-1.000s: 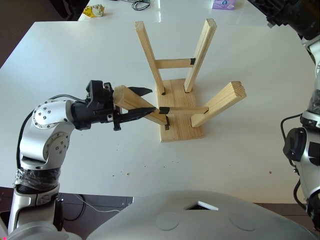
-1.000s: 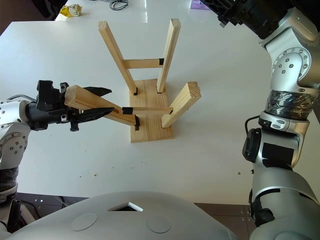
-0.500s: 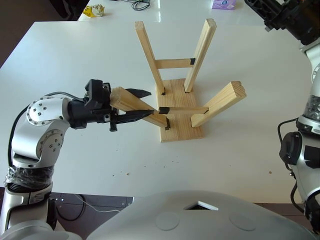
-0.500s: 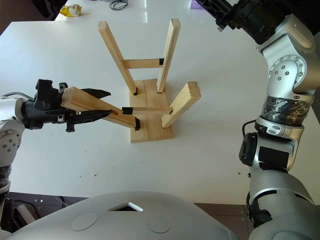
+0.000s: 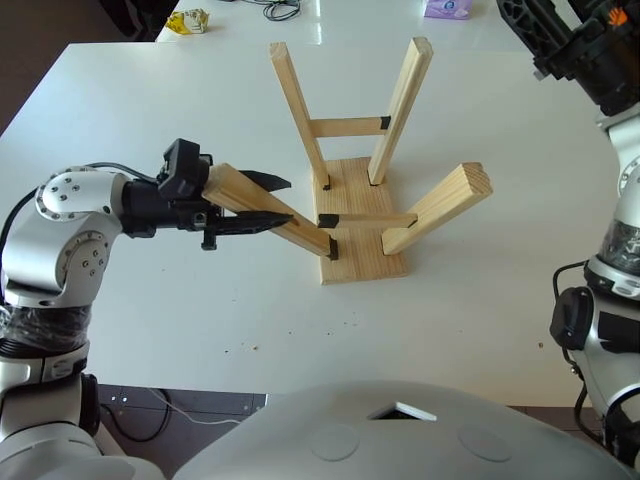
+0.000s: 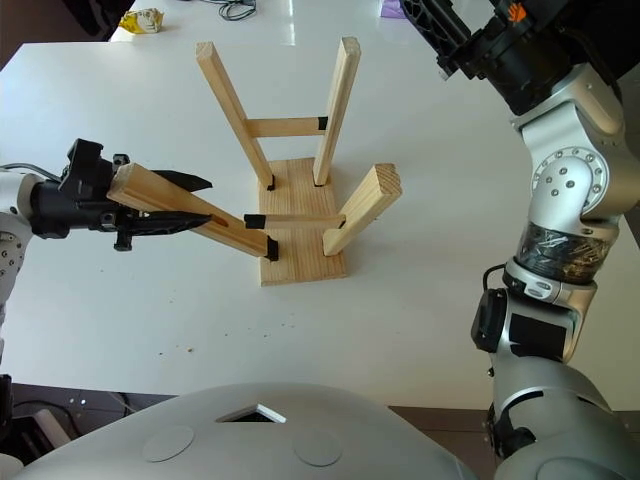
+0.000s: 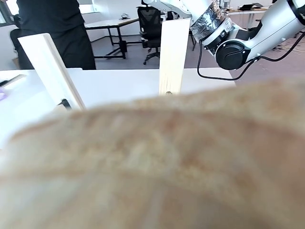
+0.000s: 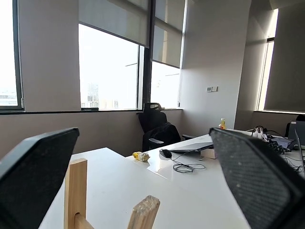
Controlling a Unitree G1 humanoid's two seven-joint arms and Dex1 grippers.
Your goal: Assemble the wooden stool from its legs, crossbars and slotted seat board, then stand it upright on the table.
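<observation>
**Entry: seating the front-left leg; stool upside down, not yet square**

Working from the seat board (image 5: 362, 266), which is lying flat on the table (image 5: 150, 100) with its slots facing up.

Left of the board: my left gripper (image 5: 284, 200) is pinching the front-left leg (image 5: 228, 186), one finger on either side, at the part of the leg away from the board. The leg is slanting down toward the board's near-left corner, tilted well off upright, and its foot is meeting the board there.

Over the board's far edge: the back-left leg (image 5: 298, 110) and back-right leg (image 5: 400, 105) are standing in their slots, joined by the upper crossbar (image 5: 345, 127).

Over the board's near half: the lower crossbar (image 5: 372, 219) is joined only to the front-right leg (image 5: 440, 205), which is leaning out past the board's right edge.

Far right of the board, raised well above it: my right gripper (image 8: 143, 136) is hanging with fingers spread, holding nothing.

Judgement: I am in the leg-fitting step, with the front pair splayed. The next move is swinging my leg toward vertical so that its foot drops into the slot without knocking the crossbar loose. The right gripper probably needs to come down and steady the front-right leg. Turning the stool upright comes after that.
</observation>
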